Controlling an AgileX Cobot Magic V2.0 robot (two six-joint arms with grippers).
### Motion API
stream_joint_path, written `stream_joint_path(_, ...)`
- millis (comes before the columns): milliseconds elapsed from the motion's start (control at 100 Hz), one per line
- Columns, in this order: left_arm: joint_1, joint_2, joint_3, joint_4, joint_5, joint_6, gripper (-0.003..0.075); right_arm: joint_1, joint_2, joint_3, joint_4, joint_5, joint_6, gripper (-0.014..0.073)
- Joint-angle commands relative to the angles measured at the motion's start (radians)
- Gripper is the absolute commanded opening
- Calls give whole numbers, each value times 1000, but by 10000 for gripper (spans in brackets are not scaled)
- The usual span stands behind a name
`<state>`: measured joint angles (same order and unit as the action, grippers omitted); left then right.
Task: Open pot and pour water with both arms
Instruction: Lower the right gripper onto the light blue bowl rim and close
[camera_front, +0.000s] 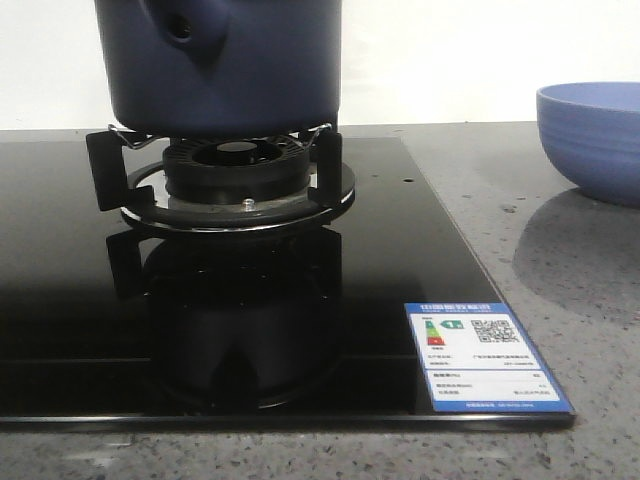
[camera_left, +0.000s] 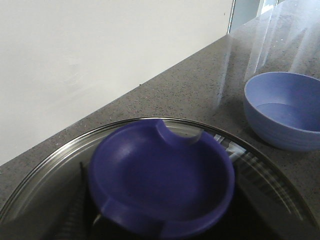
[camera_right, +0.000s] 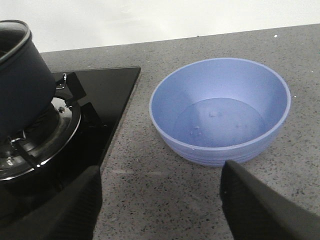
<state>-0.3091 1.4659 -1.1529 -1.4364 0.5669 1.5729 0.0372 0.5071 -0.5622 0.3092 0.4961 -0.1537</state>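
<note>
One matte navy pot on burner | ribbed bowl | right tool spread, empty | left tool: can't tell

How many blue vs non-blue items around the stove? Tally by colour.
Blue: 3 (pot, lid knob, bowl)
Black: 2 (cooktop, burner)
Clear glass: 1 (lid)
Blue-and-white: 1 (label)
Total: 7
</note>
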Motion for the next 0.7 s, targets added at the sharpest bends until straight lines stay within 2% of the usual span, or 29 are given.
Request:
stream_joint_path(0,-4,-63,-35,-71,-12,0,318,-1,14,-38,-18,-62,-9,451)
stream_joint_path(180,-4,-116,-38,-63,-55,0,318,-1,94,-107,-41,5,-9,451)
stream_joint_path(350,-4,-167,-43,-38,-112,0,318,-34,257,-237,-48,80,3,451)
stream_joint_path(570,-3,-227,-43,-37,-211,0,318,-169,503,-446,-48,183,9,451)
stream_joint_path(690,39,-251,-43,-41,-222,-12,318,-246,641,-568,-48,270,24,451)
